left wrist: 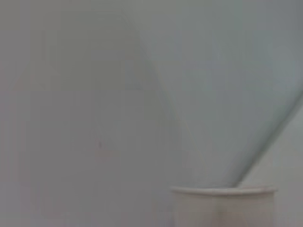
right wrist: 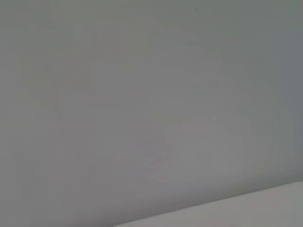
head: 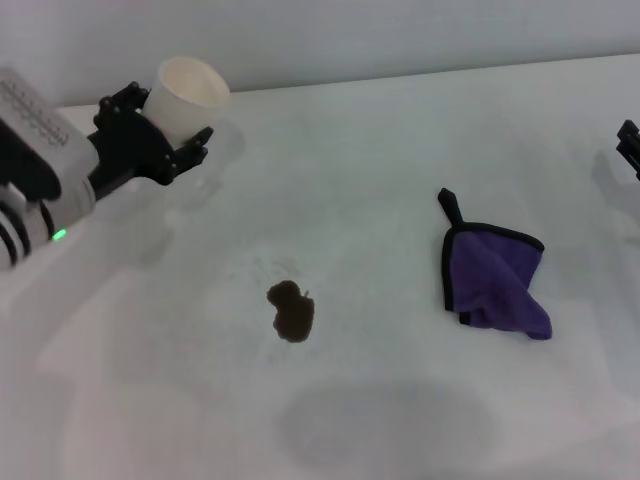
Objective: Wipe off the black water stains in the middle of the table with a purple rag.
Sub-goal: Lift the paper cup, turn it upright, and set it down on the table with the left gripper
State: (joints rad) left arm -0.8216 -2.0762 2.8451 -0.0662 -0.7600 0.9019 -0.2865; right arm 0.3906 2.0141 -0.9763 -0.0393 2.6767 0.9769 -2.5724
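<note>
The black water stains form one small dark brown blot near the middle of the white table. The purple rag, folded, with black trim and a loop tab, lies flat to the right of the blot with nothing touching it. My left gripper is at the far left, raised above the table and shut on a cream paper cup; the cup's rim shows in the left wrist view. Only the black tip of my right gripper shows, at the right edge, well away from the rag.
Faint grey smudges mark the tabletop just beyond the blot. A pale wall runs behind the table's far edge. The right wrist view shows only the wall and a strip of the table.
</note>
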